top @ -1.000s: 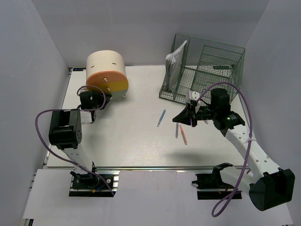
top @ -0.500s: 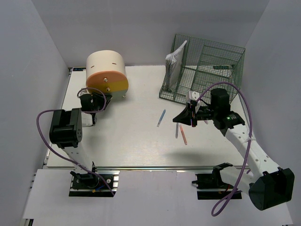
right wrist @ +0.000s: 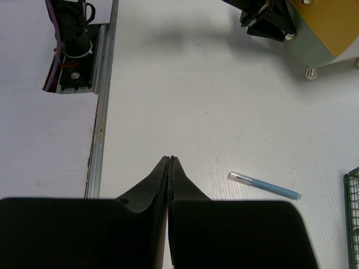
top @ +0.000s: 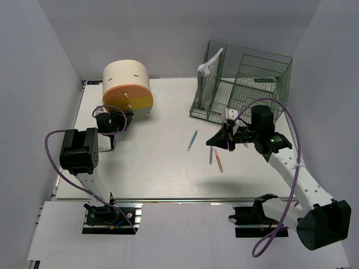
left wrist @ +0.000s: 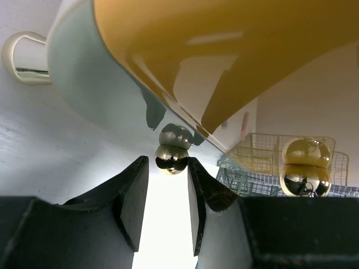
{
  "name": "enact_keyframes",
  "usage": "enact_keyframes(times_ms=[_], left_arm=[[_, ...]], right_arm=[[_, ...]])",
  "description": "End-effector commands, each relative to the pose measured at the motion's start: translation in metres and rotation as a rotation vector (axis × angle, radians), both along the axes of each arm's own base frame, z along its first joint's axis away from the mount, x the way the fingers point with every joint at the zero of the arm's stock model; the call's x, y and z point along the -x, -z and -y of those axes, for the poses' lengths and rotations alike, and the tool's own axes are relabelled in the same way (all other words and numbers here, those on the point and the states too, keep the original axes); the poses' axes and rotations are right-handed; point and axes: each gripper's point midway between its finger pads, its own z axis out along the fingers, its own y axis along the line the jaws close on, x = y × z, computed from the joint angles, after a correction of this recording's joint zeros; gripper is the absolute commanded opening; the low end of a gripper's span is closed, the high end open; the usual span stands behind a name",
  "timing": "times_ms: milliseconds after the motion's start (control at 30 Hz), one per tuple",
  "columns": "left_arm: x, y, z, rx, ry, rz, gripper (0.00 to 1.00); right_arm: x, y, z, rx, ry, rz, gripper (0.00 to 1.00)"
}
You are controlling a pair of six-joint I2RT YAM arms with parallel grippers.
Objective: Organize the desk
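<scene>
Left arm's elbow nudged slightly since a second back; right arm as before.

- My desk [top: 151, 174]: big flat white rectangle, metal rail along front edge, spanning between grey walls, both arms bolted at its near side.
- Desk centre: blue pen [top: 192, 140] and two other pens [top: 214, 158] lying loose.
- Above desk's right-centre: right gripper [right wrist: 170, 161] pinched fully closed, empty, hovering.
- Desk's far-left: left gripper [left wrist: 167, 168] half spread around gold knob [left wrist: 171, 158] of drawer box [top: 128, 87]; can't tell if pinching.
- Desk's far-right: green wire rack [top: 247, 84].
</scene>
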Motion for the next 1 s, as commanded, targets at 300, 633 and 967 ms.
enact_keyframes(times_ms=[300, 633, 967], left_arm=[[0.0, 0.008, -0.001, 0.014, -0.041, 0.0, 0.41], [0.011, 0.013, 0.0, 0.025, -0.046, -0.006, 0.16], [0.069, 0.014, 0.003, 0.029, -0.047, -0.001, 0.12]], right_arm=[[-0.001, -0.008, 0.0, -0.01, -0.013, 0.031, 0.0], [-0.001, -0.006, 0.0, -0.006, -0.018, 0.025, 0.0], [0.0, -0.007, 0.0, -0.007, -0.02, 0.029, 0.0]])
